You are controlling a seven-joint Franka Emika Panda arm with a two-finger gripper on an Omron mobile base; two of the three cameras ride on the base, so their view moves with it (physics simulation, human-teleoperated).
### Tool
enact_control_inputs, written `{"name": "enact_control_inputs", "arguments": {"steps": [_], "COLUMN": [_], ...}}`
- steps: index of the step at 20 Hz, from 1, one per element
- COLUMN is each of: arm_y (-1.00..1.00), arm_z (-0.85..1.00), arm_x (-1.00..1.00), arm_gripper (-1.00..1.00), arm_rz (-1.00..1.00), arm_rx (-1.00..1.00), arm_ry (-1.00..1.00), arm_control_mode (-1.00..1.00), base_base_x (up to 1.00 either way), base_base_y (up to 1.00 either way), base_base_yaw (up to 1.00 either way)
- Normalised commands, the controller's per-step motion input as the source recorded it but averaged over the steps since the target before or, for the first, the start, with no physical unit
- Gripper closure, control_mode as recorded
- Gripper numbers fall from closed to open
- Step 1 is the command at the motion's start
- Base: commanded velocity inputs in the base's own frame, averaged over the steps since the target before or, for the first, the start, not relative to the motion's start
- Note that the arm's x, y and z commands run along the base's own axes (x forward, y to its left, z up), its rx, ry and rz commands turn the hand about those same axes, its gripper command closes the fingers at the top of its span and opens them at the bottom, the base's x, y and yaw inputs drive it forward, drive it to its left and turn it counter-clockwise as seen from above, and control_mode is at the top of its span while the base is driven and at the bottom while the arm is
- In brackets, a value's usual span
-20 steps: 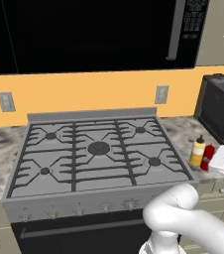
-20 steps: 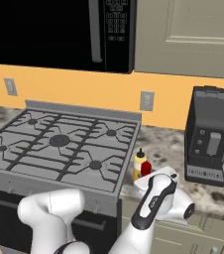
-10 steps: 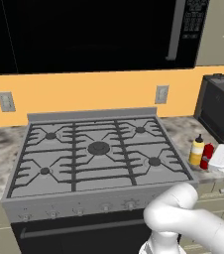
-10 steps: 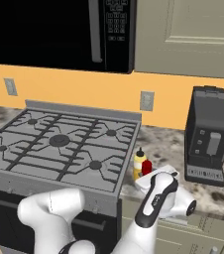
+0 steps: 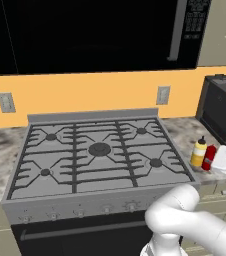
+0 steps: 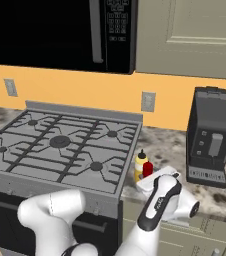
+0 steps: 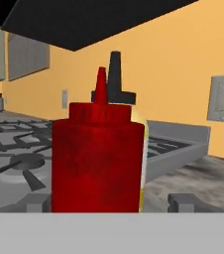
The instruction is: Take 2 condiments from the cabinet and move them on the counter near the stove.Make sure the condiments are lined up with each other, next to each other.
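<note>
Beside the steel stove point(image 5: 100, 160), the released gripper point(image 5: 216, 161) flanks a glossy red bottle point(image 7: 98, 158)

The claw point(image 7: 104, 207) sits low, level, its jaws spread.

From my seat the tight spot is the counter point(image 5: 185, 131) strip right of the stove point(image 5: 97, 160). The red bottle point(image 7: 98, 158) stands upright right in front of my gripper point(image 7: 106, 206), blocking the way straight ahead; the yellow bottle point(image 5: 199, 152) sits just beside it on the stove side, touching or nearly so. To the far side the black coffee machine point(image 6: 212, 135) walls off the counter. Overhead the microwave point(image 5: 90, 32) and the wall cabinet point(image 6: 190, 35) cap any high approach. Bare counter lies between the bottles and the back wall, and the stove grates are unoccupied.
</note>
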Motion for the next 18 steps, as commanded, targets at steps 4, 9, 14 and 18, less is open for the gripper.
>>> {"name": "enact_control_inputs", "arguments": {"steps": [4, 9, 14, 18], "arm_y": [0.00, -0.03, -0.11, -0.03], "arm_z": [0.00, 0.00, 0.06, 0.37], "arm_x": [-0.24, -0.21, -0.33, -0.42], "arm_gripper": [-1.00, -1.00, -1.00, -1.00], "arm_rz": [0.02, 0.00, 0.00, 0.00], "arm_rx": [0.00, 0.00, 0.00, 0.00], "arm_ry": [-0.10, -0.13, -0.19, -0.12], "arm_control_mode": [-1.00, -1.00, -1.00, -1.00], "base_base_x": [0.00, 0.00, 0.00, 0.00], "base_base_y": [0.00, 0.00, 0.00, 0.00], "base_base_yaw": [0.00, 0.00, 0.00, 0.00]}}
